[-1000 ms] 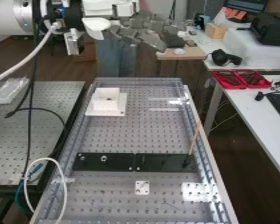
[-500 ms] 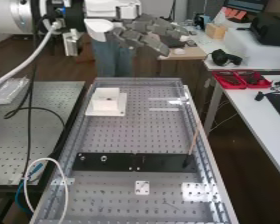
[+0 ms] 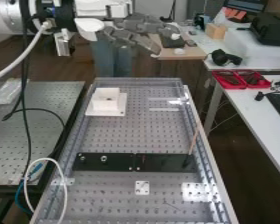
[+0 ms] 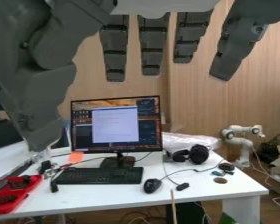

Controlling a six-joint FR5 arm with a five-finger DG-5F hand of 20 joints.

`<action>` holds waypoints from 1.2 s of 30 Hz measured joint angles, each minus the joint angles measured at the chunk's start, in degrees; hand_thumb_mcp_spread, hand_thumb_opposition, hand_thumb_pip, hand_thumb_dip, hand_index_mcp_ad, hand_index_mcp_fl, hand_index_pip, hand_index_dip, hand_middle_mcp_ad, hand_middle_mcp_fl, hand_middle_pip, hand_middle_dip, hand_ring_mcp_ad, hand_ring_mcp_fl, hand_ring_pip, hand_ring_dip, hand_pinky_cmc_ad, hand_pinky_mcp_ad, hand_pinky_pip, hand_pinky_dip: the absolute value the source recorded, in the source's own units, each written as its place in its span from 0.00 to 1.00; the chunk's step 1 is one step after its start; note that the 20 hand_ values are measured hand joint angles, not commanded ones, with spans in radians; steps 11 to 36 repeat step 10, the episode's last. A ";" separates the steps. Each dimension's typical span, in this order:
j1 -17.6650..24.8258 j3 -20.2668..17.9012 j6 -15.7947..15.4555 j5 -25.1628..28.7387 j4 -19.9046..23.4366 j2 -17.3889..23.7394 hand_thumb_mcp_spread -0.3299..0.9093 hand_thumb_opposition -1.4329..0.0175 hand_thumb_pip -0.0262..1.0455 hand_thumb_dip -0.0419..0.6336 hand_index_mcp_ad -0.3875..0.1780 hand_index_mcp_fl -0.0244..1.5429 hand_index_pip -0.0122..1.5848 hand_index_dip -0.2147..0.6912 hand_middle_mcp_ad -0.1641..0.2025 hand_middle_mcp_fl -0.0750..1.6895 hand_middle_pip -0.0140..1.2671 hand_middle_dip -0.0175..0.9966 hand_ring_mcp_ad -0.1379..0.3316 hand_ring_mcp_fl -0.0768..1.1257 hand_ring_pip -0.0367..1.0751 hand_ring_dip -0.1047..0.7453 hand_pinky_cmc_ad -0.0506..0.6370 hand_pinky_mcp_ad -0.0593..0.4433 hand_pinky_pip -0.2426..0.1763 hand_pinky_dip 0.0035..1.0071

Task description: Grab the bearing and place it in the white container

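High above the far end of the perforated bench, the hand (image 3: 139, 31) extends from the arm, fingers loosely extended. In the wrist view the long fingers and thumb of the hand (image 4: 152, 45) hang apart with nothing between them. The white container (image 3: 106, 99) stands on its square white base on the bench, below and nearer than the hand. On the flat black bar (image 3: 164, 163), lower in the high view, are the larger nut (image 3: 104, 158) and the smaller nut (image 3: 82, 158).
A thin stick (image 3: 193, 141) leans up from the bar's right end. A small white plate (image 3: 142, 187) lies nearer. Cables (image 3: 25, 120) hang at the left. A side table (image 3: 247, 107) holds red trays (image 3: 240, 79), headphones and a keyboard; a monitor (image 4: 116, 125) stands on a desk.
Over the last half second the arm and hand have shifted a little to the left in the high view, after a slight move right before that. The container and nuts have stayed put.
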 joint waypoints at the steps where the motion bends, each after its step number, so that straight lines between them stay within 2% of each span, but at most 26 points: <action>1: -0.01 -0.10 -0.04 -0.08 0.00 0.13 0.50 0.48 0.47 0.37 0.49 0.20 0.07 0.51 0.60 0.12 0.11 0.22 0.54 0.07 0.12 0.23 0.70 0.74 0.39 0.34; 10: -0.06 -1.15 -0.29 -0.38 -0.27 1.26 0.50 0.48 0.47 0.37 0.49 0.20 0.07 0.51 0.60 0.12 0.11 0.22 0.54 0.07 0.12 0.23 0.70 0.74 0.39 0.34; 36: -0.06 -1.15 -0.29 -0.38 -0.27 1.26 0.50 0.48 0.47 0.37 0.49 0.20 0.07 0.51 0.60 0.12 0.11 0.22 0.54 0.07 0.12 0.23 0.70 0.74 0.39 0.34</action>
